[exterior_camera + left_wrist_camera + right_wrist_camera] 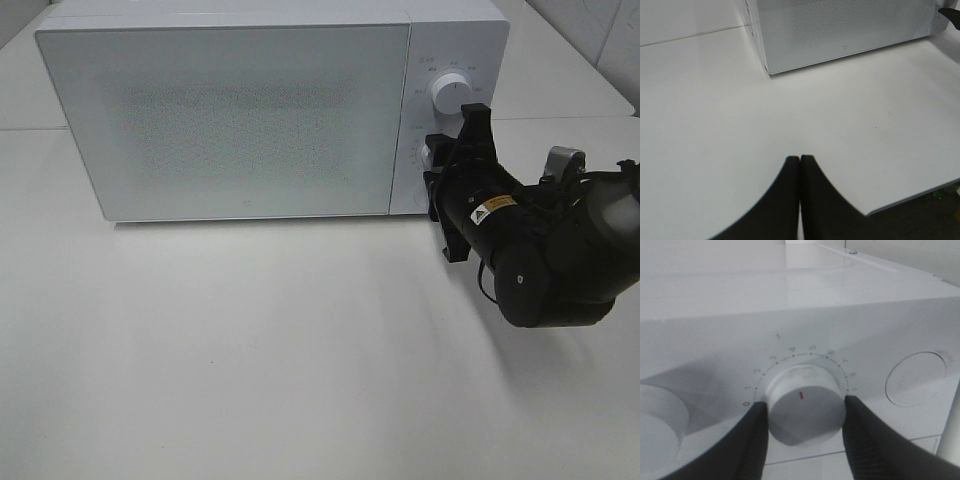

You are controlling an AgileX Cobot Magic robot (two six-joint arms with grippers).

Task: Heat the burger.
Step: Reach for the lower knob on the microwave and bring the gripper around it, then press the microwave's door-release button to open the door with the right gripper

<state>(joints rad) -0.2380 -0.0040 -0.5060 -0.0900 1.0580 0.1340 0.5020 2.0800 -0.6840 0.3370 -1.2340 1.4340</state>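
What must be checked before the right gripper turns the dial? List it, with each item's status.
1. Door shut: ok, it sits flush in the microwave's front.
2. Burger inside: cannot tell; the frosted door hides the interior, and no view shows the burger.
3. Right gripper on the dial: ok, its fingers flank the dial and appear to touch both sides.
4. Dial setting readable: ok, the red mark points roughly between 4 and 5.
5. Left gripper out of the way: ok, it is shut over the bare table, apart from the microwave.
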